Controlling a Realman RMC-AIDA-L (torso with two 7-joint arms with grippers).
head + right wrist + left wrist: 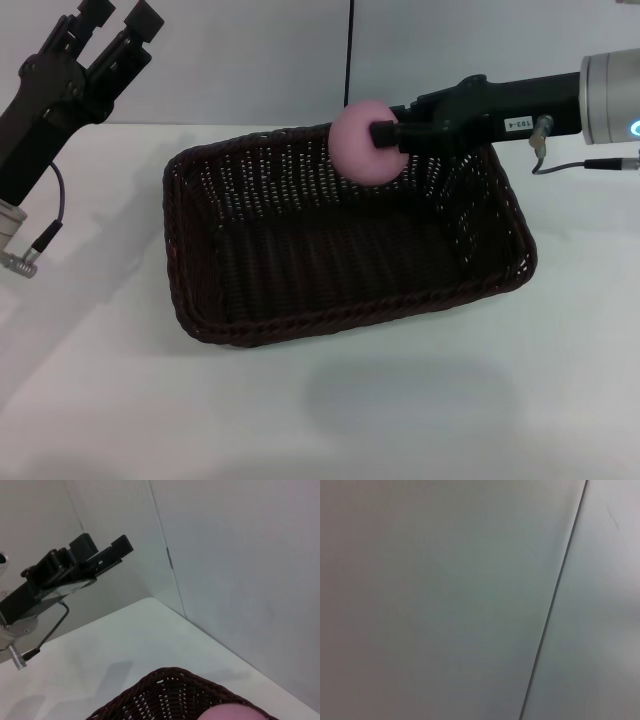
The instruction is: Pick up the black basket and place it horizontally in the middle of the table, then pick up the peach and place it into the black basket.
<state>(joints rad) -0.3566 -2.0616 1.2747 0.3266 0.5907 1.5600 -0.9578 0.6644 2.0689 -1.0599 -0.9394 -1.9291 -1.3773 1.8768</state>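
Note:
The black basket [340, 240] lies lengthwise across the middle of the white table [420, 400], open side up. My right gripper [383, 133] is shut on the pink peach [366, 141] and holds it above the basket's far rim. In the right wrist view the basket's rim [170, 685] and a sliver of the peach [235, 712] show at the lower edge. My left gripper [118, 18] is raised at the far left, away from the basket, fingers apart and empty; it also shows in the right wrist view [102, 547].
A grey back wall with a dark vertical seam [350, 50] stands behind the table. The left wrist view shows only that wall and seam [555, 600]. A cable and plug [30, 255] hang off the left arm.

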